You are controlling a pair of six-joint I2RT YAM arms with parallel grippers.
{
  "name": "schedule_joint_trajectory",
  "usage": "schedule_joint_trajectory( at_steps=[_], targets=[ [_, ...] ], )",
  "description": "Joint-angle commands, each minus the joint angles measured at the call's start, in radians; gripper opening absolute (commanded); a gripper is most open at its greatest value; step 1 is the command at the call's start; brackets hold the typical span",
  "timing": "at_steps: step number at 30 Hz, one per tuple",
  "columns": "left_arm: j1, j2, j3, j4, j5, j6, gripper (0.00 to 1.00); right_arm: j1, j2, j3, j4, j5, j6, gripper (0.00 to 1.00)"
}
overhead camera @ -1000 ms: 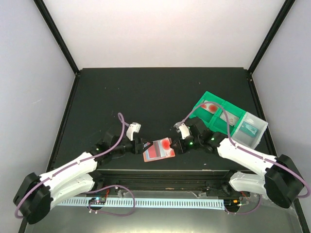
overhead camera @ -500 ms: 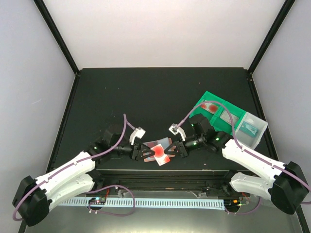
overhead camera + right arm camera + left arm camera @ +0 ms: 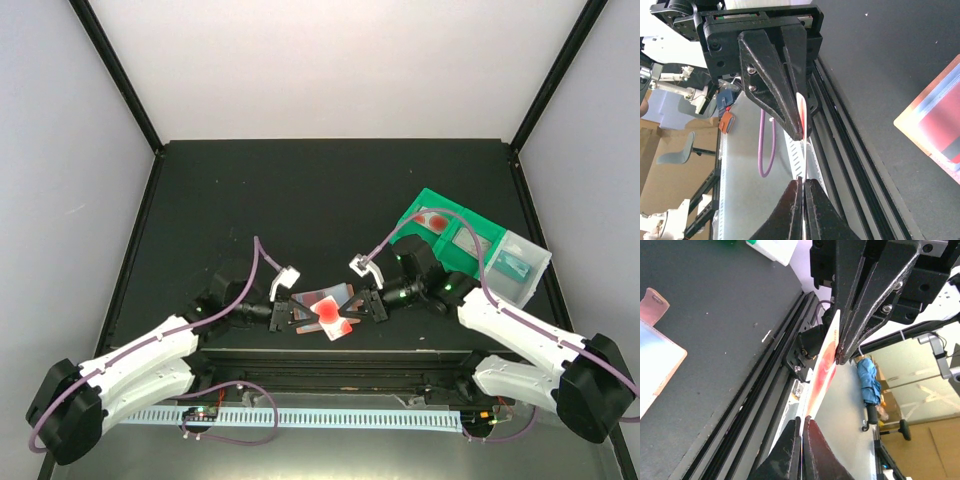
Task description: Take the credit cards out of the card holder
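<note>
Red plastic ran edge-on between my two sets of jaws: one credit card [image 3: 821,367] was held up near the front edge of the black table [image 3: 300,190], out of the card holder [image 3: 932,117]. My left gripper [image 3: 802,426] had its jaws pressed together on one end of that card, with only the thin plastic between the fingers. My right gripper [image 3: 801,184] faced it from the other side and pinched the opposite end the same way, jaws all but closed on the card. The card holder lay open and flat on the table just beside both grippers, light blue lining up, its small brown tab [image 3: 652,301] sticking out from one edge. A band of red showed on its inner face in my right wrist view; whether that was another card, I could not tell. Off to my right, well apart, sat the green bins [image 3: 440,232] and a clear bin [image 3: 522,265].
</note>
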Motion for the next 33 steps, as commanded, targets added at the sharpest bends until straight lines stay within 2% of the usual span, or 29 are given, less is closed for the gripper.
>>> schedule_joint_trajectory(
  at_steps=[1, 4, 7, 12, 15, 17, 21, 26, 33],
  targets=[
    [-0.002, -0.011, -0.007, 0.122, -0.012, -0.057, 0.02, 0.008, -0.013, -0.007, 0.107, -0.013, 0.053, 0.06],
    [-0.002, -0.017, -0.011, 0.131, -0.017, -0.065, 0.02, 0.010, -0.013, -0.006, 0.116, 0.007, 0.071, 0.09],
    [-0.002, -0.031, -0.015, 0.134, -0.040, -0.079, 0.02, 0.009, -0.027, -0.005, 0.120, 0.069, 0.111, 0.25],
    [-0.001, -0.085, -0.042, 0.166, -0.136, -0.143, 0.02, 0.008, -0.081, -0.056, 0.262, 0.157, 0.301, 0.45],
    [-0.002, -0.120, -0.043, 0.151, -0.209, -0.160, 0.02, 0.010, -0.098, -0.106, 0.354, 0.239, 0.418, 0.62],
    [-0.002, -0.139, -0.044, 0.154, -0.250, -0.172, 0.02, 0.009, -0.100, -0.132, 0.400, 0.285, 0.491, 0.66],
    [-0.001, -0.179, -0.055, 0.177, -0.347, -0.243, 0.02, 0.011, -0.104, -0.210, 0.556, 0.335, 0.635, 0.68],
    [-0.001, -0.201, -0.118, 0.313, -0.430, -0.374, 0.02, 0.011, -0.069, -0.227, 0.651, 0.321, 0.662, 0.66],
    [-0.003, -0.191, -0.162, 0.440, -0.509, -0.463, 0.01, 0.056, -0.026, -0.246, 0.771, 0.380, 0.748, 0.56]
  ],
)
